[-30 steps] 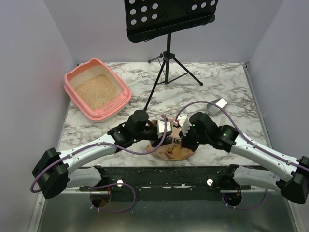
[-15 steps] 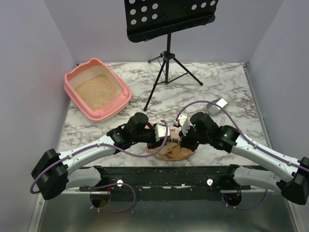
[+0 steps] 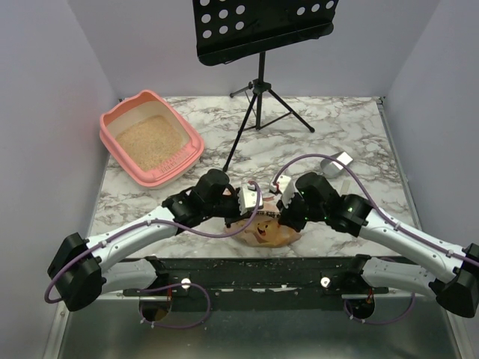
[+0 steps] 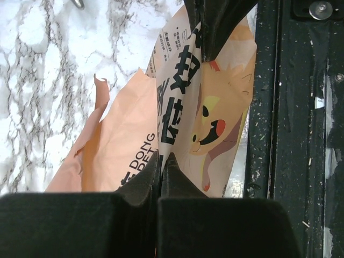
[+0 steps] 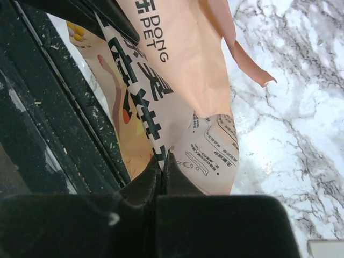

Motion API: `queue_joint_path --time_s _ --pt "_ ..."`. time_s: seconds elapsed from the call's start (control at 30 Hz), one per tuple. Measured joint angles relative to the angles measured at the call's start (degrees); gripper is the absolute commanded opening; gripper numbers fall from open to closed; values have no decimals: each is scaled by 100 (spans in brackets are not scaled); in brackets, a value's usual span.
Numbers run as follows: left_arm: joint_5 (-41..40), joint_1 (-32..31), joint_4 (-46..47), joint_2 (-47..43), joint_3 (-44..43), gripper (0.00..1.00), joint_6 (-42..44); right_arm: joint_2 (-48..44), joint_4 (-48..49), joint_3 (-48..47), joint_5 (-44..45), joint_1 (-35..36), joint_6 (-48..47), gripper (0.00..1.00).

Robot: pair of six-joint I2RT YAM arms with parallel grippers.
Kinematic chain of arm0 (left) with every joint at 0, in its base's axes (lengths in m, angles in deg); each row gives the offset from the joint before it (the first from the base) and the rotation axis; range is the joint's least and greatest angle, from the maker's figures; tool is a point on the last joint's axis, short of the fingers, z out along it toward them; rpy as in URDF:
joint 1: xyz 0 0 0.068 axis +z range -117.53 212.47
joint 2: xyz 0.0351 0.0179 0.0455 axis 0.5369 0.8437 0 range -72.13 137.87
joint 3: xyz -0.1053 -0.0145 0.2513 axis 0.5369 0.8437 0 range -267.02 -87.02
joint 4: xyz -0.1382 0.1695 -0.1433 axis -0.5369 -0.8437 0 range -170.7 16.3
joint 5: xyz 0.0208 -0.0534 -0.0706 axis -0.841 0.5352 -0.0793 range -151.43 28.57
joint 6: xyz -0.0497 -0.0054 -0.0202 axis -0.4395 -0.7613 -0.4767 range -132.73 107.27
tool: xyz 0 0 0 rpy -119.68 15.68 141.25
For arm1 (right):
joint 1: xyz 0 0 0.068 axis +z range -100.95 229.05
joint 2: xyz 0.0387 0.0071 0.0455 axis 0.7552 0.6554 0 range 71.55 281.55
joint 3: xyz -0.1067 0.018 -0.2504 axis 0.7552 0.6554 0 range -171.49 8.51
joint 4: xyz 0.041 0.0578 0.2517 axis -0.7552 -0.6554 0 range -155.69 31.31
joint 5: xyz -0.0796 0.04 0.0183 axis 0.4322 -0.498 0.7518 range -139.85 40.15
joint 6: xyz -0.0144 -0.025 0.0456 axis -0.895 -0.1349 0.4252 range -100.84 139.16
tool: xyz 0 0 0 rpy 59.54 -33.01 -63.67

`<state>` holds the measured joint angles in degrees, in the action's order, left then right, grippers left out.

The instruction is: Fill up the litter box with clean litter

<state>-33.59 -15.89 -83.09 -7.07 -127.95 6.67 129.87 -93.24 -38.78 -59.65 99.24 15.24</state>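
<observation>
Pinching opposite ends of the litter bag [image 3: 266,230], left gripper [image 4: 161,161] and right gripper [image 5: 162,158] are both clamped on it, the litter box [image 3: 135,168] lying well beyond the left fingers.

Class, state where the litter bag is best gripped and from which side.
Pinch the litter bag by flattened folds at opposite ends, left end effector from its left, right end effector from its right; the slack body looks too wide for jaws.

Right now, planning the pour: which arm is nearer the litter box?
Left. The left arm's fingers pinch the bag at its left edge, nearest the litter box; the right arm's fingers grip its other edge, farther off.
</observation>
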Motion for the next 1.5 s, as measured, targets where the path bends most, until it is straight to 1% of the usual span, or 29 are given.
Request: queue_joint_path --time_s 0.1,0.2,0.43,0.53,0.7,0.8,0.93,1.03,1.17,1.33,1.4,1.5 --pt "-267 0 -361 13 -264 0 17 68 146 -22 98 0 -15 0" --pt "-636 61 -557 -48 -382 0 35 411 214 -304 223 -2 -57 1" --pt "-1379 472 -686 -706 -376 0 44 1209 693 -999 269 -87 -319 1" --pt "-1609 533 -629 -831 -197 0 -57 1604 929 -1106 214 -146 -385 1" --pt "-1871 538 -621 -848 195 0 -455 2271 1056 -1211 52 -157 -387 16" --pt "-2055 511 -608 -890 203 0 -579 2321 999 -1307 50 -190 -428 24" --pt "-2159 494 -627 -984 238 0 -662 2317 761 -1473 149 -234 -603 31" --pt "-2229 487 -625 -986 238 0 -730 2236 592 -1537 284 -260 -863 37" --pt "-2295 476 -662 -1025 238 0 -815 1878 387 -1537 389 -297 -1327 45" --pt "-2356 472 -767 -1152 249 0 -887 1410 238 -1556 417 -345 -1921 48" --pt "-2363 472 -782 -1161 249 0 -925 1388 136 -1650 417 -356 -2159 55" --pt "-2400 455 -796 -1189 254 0 -964 1379 118 -1773 389 -356 -2411 64"
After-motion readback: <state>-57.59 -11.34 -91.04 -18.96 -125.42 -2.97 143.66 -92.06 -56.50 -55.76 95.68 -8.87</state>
